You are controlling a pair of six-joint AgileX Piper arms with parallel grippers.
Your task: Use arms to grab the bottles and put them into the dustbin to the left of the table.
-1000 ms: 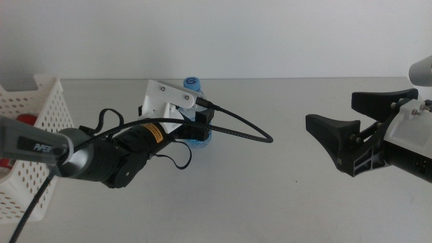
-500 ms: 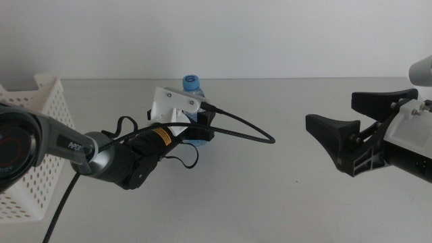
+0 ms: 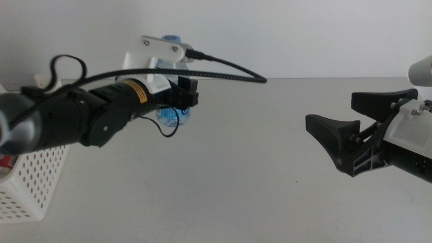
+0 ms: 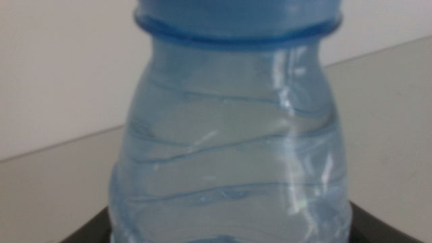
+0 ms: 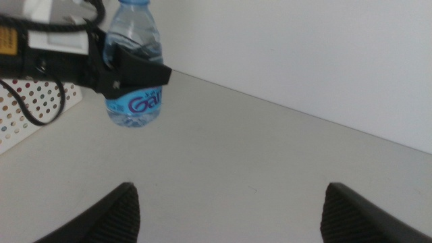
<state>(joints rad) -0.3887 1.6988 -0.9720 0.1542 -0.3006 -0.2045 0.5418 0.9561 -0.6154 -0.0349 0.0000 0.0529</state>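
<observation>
Bottle [image 3: 173, 116] clamped in left gripper [image 3: 182, 94], clear of table [image 3: 256, 169], upper left. Right gripper [image 3: 337, 143] spread, idle. Risk: slick plastic slipping before bin [image 3: 34, 182].

Bright, even, diffuse light, plain matte off-white tabletop [image 3: 256, 169] with only faint soft shadows, clear blue-capped plastic water bottle [image 4: 233, 135] filling the left wrist view soft and out of focus, pale highlights on its ribbed wall, middle view sharp.
</observation>
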